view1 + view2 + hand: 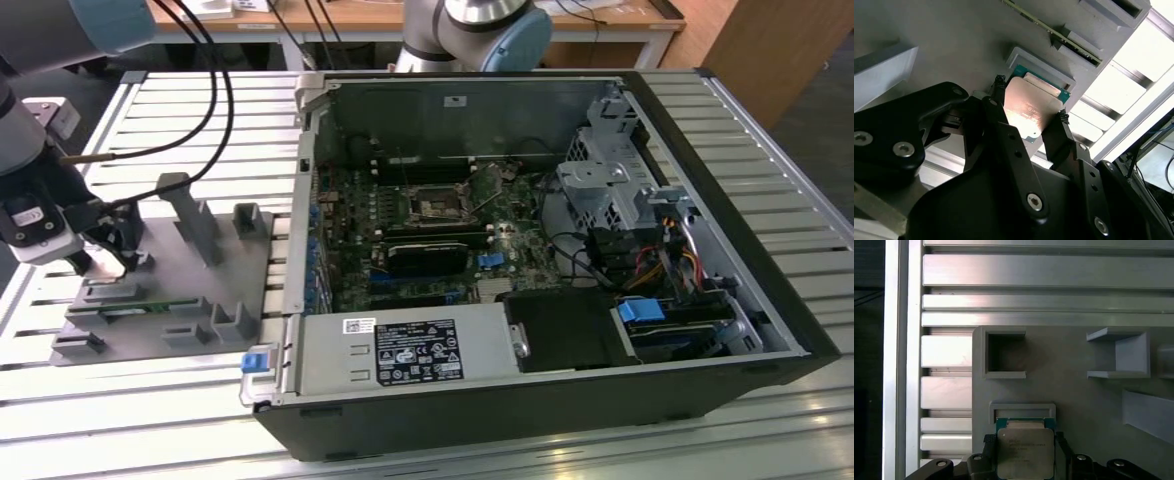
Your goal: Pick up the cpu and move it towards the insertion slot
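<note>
The cpu (1026, 112) is a small square chip with a silvery top and a thin green rim, also seen in the first wrist view (1025, 452). It lies at the framed recess of the grey fixture (160, 330). My gripper (1030, 100) has one black fingertip (999, 82) against each side of the chip, shut on it. In the exterior view the gripper (107, 255) hangs over the fixture at the view's left. The insertion slot (434, 203) is the square metal-framed socket on the motherboard inside the open computer case, far to the view's right of the gripper.
A narrow green memory stick (134, 307) lies in the fixture beside the chip. Grey posts (187, 215) rise from the fixture. The case wall (304, 200) stands between fixture and motherboard. A black card (427, 258) sits below the socket. Cables (200, 60) hang over the slatted table.
</note>
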### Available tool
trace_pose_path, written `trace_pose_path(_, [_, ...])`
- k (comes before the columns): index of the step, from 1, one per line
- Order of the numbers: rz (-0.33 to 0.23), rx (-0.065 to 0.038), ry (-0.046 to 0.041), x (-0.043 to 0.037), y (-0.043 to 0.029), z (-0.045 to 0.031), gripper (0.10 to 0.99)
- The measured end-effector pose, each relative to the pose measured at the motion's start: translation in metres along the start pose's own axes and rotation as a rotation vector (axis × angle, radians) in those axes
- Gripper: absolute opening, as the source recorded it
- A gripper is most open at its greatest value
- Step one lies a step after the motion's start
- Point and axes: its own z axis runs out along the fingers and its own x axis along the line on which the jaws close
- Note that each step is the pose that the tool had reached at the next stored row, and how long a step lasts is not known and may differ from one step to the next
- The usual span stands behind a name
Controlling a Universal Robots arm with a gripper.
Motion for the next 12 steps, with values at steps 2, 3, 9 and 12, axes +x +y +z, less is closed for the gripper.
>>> trace_pose_path(2, [0.0, 0.0, 0.0, 0.0, 0.0, -0.0004, 0.541])
trace_pose_path(3, [0.0, 0.0, 0.0, 0.0, 0.0, -0.0007, 0.541])
trace_pose_path(9, [0.0, 0.0, 0.0, -0.0001, 0.0001, -0.0038, 0.541])
trace_pose_path(12, [0.0, 0.0, 0.0, -0.0001, 0.0001, -0.0059, 0.541])
